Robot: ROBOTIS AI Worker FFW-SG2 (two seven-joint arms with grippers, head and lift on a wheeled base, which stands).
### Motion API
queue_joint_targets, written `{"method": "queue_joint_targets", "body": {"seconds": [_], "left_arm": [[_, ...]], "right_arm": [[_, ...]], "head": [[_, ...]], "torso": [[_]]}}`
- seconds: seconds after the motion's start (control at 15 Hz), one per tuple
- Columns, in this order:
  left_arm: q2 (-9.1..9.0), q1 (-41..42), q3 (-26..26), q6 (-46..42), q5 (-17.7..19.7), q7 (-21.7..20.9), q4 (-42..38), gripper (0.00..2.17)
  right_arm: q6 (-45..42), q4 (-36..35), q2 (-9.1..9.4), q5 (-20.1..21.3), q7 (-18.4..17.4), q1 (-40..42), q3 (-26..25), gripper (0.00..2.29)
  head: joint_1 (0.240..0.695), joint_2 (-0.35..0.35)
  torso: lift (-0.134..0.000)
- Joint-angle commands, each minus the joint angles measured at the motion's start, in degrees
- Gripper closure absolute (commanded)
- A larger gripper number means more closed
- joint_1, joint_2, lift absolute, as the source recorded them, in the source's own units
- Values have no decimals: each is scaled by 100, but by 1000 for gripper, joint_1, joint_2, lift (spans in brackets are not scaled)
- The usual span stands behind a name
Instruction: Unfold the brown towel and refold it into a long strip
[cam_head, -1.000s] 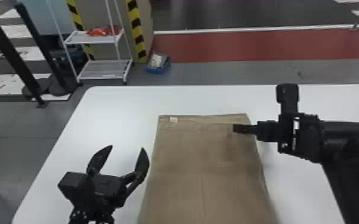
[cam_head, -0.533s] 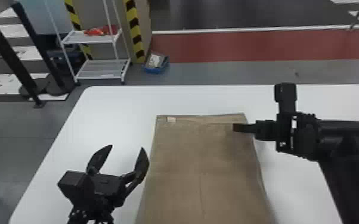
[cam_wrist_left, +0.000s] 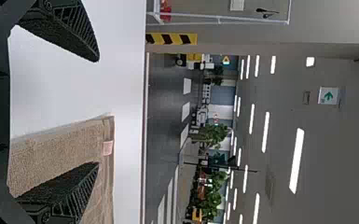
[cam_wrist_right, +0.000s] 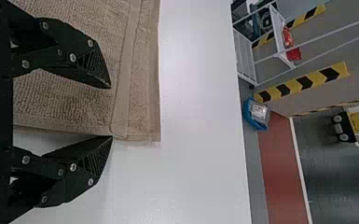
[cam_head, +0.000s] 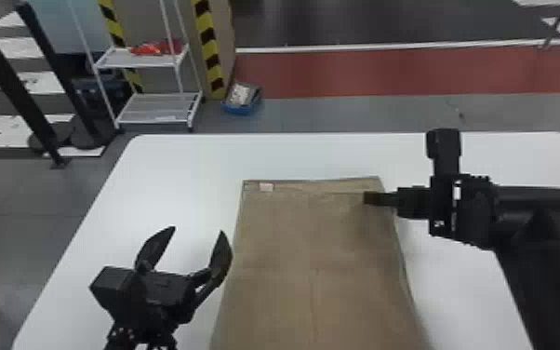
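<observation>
The brown towel [cam_head: 314, 242] lies flat on the white table, a small pale tag near its far left corner; its near end runs past the head view's bottom edge. My left gripper [cam_head: 197, 232] stands open at the towel's left side. In the left wrist view the left gripper [cam_wrist_left: 98, 112] has the towel [cam_wrist_left: 60, 149] beyond its fingers. At the towel's far right edge is my right gripper [cam_head: 366, 198]. In the right wrist view the right gripper [cam_wrist_right: 112, 112] is open, one finger over the towel [cam_wrist_right: 121, 70], the other beyond its side edge over the table.
The white table [cam_head: 186, 163] extends around the towel on its far, left and right sides. Past it on the floor stand a white rack [cam_head: 158, 104], a blue bin [cam_head: 242, 100] and black posts [cam_head: 11, 79].
Both arms hold nearly the same pose as before. The view of the table and towel has shifted very slightly, with the towel still lying flat.
</observation>
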Motion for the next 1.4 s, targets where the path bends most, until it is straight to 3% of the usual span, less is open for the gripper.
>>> {"method": "queue_joint_targets", "body": {"seconds": [0.0, 1.13, 1.33], "left_arm": [[6, 0, -8, 0, 1, 0, 4, 87], [41, -35, -35, 0, 27, -9, 57, 87], [50, -35, -35, 0, 45, 0, 57, 87]], "right_arm": [[18, -2, 0, -7, 1, 22, -14, 589], [-281, -108, 8, -60, -34, 31, 48, 589], [-264, -108, 8, -34, 1, 31, 65, 1025]], "head": [[695, 91], [695, 94], [695, 94]], "torso": [[-123], [-123], [-123]]}}
